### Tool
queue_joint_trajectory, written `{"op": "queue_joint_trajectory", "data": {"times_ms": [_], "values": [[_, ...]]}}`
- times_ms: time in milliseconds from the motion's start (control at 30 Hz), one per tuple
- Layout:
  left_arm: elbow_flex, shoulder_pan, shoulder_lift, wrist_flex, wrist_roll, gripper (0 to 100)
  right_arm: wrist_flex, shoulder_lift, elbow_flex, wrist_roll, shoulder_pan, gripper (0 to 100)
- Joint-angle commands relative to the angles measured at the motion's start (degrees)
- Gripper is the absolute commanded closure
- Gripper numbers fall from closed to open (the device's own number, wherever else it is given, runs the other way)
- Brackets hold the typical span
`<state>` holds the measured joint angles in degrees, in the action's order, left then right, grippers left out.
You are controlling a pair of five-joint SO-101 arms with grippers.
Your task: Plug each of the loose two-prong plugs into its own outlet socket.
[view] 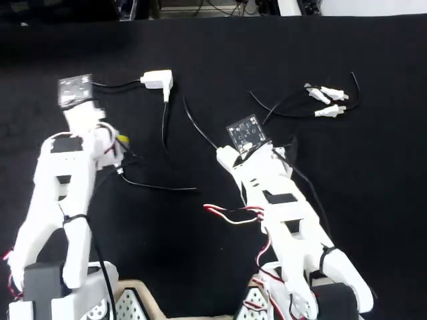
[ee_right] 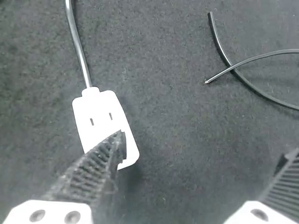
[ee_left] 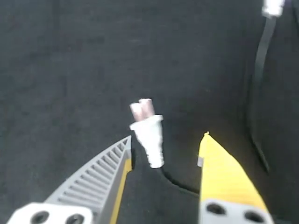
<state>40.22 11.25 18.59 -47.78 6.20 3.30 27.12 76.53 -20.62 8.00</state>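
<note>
At the left gripper (ee_left: pixel 168 137) we see the jaws standing apart, a grey ribbed finger (ee_left: pixel 100 172) on one side and a yellow finger (ee_left: pixel 224 172) on the other. One white two-prong plug (ee_left: pixel 148 135) lies on the black table (ee_left: pixel 60 60) in the gap between them. The plug sits just beside the tip of the grey finger, nearer to it than to the yellow one. Its two prongs point away from the gripper and its black cord (ee_left: pixel 180 185) runs back between the fingers; we cannot tell whether the grey finger touches it. Beyond the yellow finger, well apart from the jaws, a black cable (ee_left: pixel 257 70) leads to a white piece at the edge that we cannot identify. In the high view we count one white outlet block (view: pixel 157 80), lying ahead of this arm with its own cable. At the right gripper (ee_right: pixel 205 144) the jaws are wide apart too and hold nothing. One white outlet socket (ee_right: pixel 100 109) with two slots lies flat on the table at the ribbed finger (ee_right: pixel 93 175), whose tip crosses over the socket's near corner. The socket's grey cable (ee_right: pixel 77 46) leads away from the jaws. Two thin black wires (ee_right: pixel 243 63) cross ahead of the other finger (ee_right: pixel 285 186), well apart from the socket. Farthest right in the high view, well beyond the right gripper, a bunch of loose white plugs (view: pixel 332 111) lies among looped black cords; we count two, perhaps three.
</note>
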Motion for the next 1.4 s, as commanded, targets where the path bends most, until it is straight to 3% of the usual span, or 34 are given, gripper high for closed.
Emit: {"op": "queue_joint_trajectory", "data": {"times_ms": [0, 300, 667, 1367], "values": [[-2.3, 1.5, 0.3, -1.0, 0.7, 77, 0.1, 1.7, -2.9, 0.5, -0.6, 53.2], [-2.5, -2.7, -6.4, 2.5, 1.5, 77, 0.1, 1.7, -2.9, 0.5, -0.6, 53.2], [-5.1, 0.4, -10.8, 3.0, 4.4, 77, 0.1, 1.7, -2.9, 0.5, -0.5, 53.2], [-1.5, 1.2, -12.2, 13.4, 4.4, 77, 0.1, 1.7, -2.7, 0.5, 0.5, 53.2]]}}
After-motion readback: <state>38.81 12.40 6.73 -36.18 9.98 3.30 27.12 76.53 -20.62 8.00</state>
